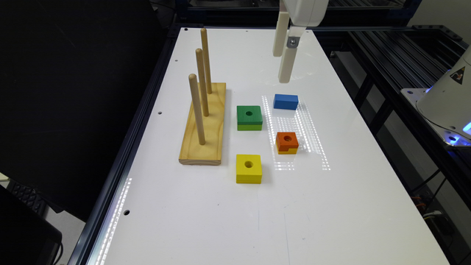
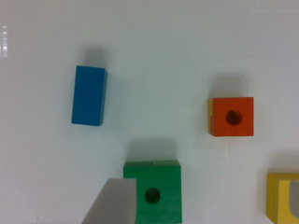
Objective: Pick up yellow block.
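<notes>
The gripper [image 1: 283, 66] hangs high over the table's [image 1: 228, 221] far end, fingers parted and holding nothing. The yellow block [image 1: 249, 168] sits well nearer, untouched.

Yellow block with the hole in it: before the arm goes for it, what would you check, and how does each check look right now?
1. Target found: ok. The yellow block lies flat on the white table, hole up.
2. Not mistaken for a lookalike: ok. The orange-topped block is smaller; the green block is two-tone.
3. Room around it: ok. It touches nothing; the wooden peg stand sits apart, toward the exterior view's left.
4. End effector above target: not ok. It hangs beyond the blue block.
5. End effector empty: ok, nothing hangs from it.
6. Open wide enough: cannot tell.
</notes>
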